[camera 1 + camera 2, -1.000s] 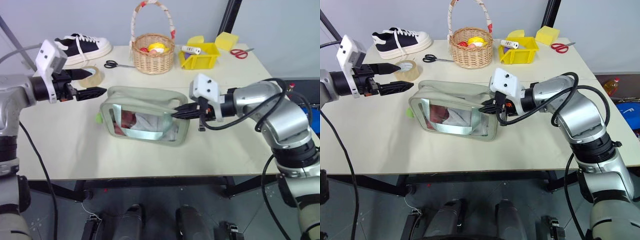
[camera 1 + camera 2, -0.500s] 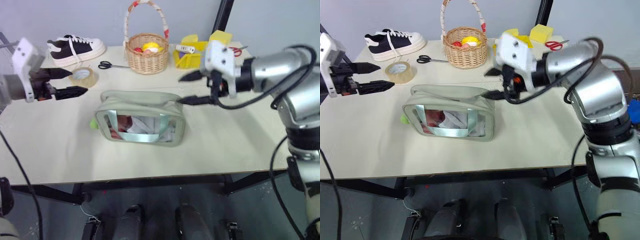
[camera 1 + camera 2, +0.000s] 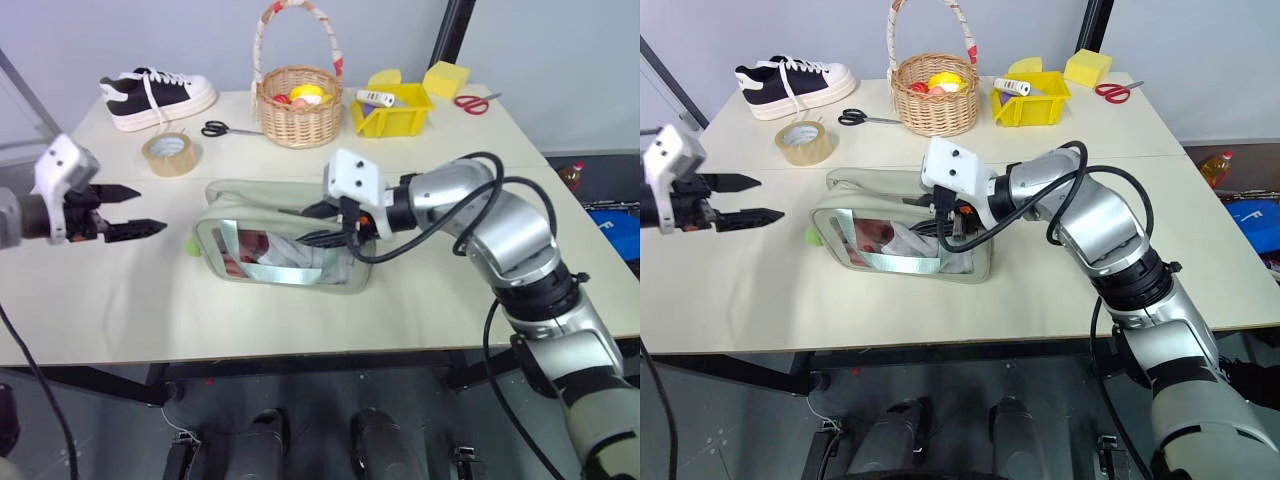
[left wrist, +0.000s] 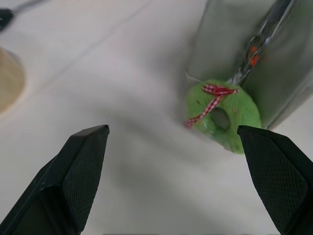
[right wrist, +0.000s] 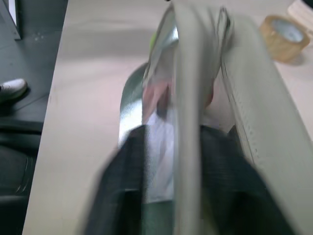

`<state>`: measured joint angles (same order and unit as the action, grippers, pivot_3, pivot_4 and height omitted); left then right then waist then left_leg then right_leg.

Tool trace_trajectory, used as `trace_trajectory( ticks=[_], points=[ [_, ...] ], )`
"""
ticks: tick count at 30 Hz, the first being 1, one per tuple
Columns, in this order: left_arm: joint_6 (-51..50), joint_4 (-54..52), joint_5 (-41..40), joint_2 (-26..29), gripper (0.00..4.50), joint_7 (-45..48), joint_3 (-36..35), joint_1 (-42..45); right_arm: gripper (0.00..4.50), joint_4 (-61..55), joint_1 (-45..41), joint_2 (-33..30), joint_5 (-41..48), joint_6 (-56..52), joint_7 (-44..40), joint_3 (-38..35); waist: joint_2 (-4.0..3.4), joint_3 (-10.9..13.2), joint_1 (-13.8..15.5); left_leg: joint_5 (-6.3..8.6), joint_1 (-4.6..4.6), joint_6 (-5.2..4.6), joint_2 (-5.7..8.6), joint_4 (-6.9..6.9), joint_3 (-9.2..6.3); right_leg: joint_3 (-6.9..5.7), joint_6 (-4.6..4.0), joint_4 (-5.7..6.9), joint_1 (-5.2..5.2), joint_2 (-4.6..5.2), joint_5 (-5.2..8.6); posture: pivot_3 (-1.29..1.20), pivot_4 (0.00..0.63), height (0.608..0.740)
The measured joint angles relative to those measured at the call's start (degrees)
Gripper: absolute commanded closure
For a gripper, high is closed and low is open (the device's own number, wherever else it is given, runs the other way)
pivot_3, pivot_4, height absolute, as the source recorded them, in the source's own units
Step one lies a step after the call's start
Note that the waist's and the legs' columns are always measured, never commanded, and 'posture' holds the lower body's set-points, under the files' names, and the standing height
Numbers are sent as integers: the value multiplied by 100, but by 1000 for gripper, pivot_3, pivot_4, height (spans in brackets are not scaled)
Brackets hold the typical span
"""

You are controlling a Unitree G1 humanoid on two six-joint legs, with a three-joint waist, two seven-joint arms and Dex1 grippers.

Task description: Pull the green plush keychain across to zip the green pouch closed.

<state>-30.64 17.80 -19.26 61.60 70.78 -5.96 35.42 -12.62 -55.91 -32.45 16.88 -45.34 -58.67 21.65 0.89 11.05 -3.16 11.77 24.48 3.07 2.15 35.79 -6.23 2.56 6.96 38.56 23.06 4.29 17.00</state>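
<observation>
The green pouch point(image 3: 285, 248) lies on the table with its clear window facing me. The green plush keychain point(image 4: 222, 115) hangs at the pouch's left end, a round bright-green charm point(image 3: 193, 246) with a red ribbon. My left gripper point(image 3: 150, 210) hovers open to the left of the keychain, apart from it, with nothing between its fingers. My right gripper point(image 3: 315, 224) reaches in from the right over the pouch's middle. In the right wrist view its blurred fingers point(image 5: 124, 161) sit on either side of the pouch's upper front edge point(image 5: 188, 98), still open.
Along the far edge stand a black-and-white shoe point(image 3: 158, 95), a tape roll point(image 3: 168, 153), black scissors point(image 3: 232, 128), a wicker basket point(image 3: 297, 105), a yellow bin point(image 3: 400, 108), a yellow sponge point(image 3: 448, 78) and red scissors point(image 3: 477, 102). Bare tabletop point(image 3: 110, 290) lies in front of the pouch.
My right gripper rose and opened above the pouch, then came down further left and straddled its upper edge, still open. The left gripper drifted left and down, still open.
</observation>
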Motion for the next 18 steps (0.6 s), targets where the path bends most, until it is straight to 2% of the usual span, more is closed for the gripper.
trace_trajectory(
  ticks=[10,15,18],
  points=[
    [-18,-243,0,-333,0,267,400,-318,4453,5,33,5,-199,193,-11,61,1,0,-13,0,-1,0,-1,2,0,1,0,8,3,-2,0,0,150,740],
    [-5,-294,38,-330,0,420,518,-298,4453,7,32,5,-226,176,-8,59,1,0,-5,0,-1,0,-1,3,0,1,0,8,3,-2,0,0,150,740],
    [89,-160,180,-444,840,368,614,-117,4500,14,32,8,-231,111,31,41,1,-1,8,0,-1,0,0,6,-2,0,0,11,3,-3,0,0,150,740]
  ],
)
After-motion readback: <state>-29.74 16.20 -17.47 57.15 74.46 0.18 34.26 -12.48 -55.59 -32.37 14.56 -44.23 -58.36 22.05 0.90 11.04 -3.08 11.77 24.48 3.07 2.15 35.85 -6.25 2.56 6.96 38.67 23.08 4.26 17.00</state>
